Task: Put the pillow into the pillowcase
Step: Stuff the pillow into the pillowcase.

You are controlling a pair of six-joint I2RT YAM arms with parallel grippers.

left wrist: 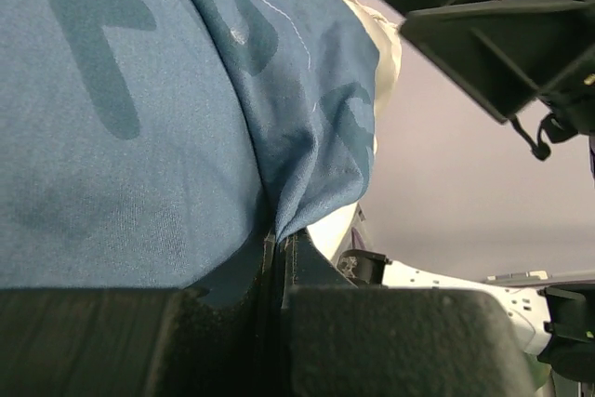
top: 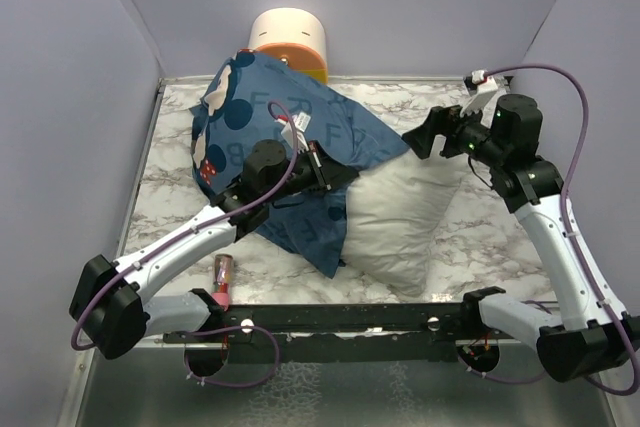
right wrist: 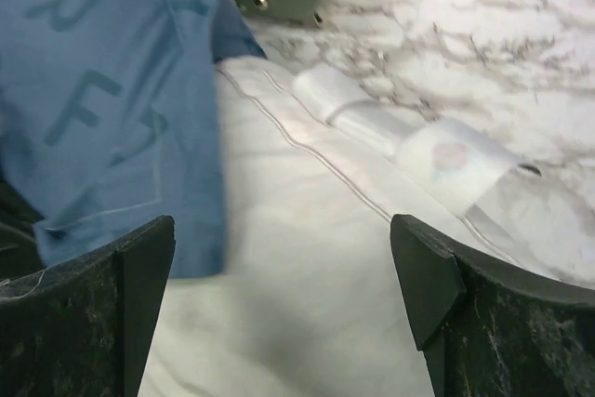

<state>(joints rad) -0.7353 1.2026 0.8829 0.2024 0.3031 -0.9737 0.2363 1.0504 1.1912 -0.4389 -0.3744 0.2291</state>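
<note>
Pinched black fingers of the left gripper (left wrist: 277, 253) clamp a fold of the blue pillowcase (top: 265, 112), printed with darker blue letters F and R. The right gripper (right wrist: 284, 285) gapes wide just above the white pillow (top: 400, 217) on the marble table (top: 490, 237). The pillow's tags (right wrist: 451, 157) are too blurred to read, and its left part lies under the pillowcase.

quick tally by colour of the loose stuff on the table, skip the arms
blue: 1, the pillowcase
white: 1, the pillow
cream and orange: 1, the cylinder
red and pink: 1, the small tube-like item
total: 4
</note>
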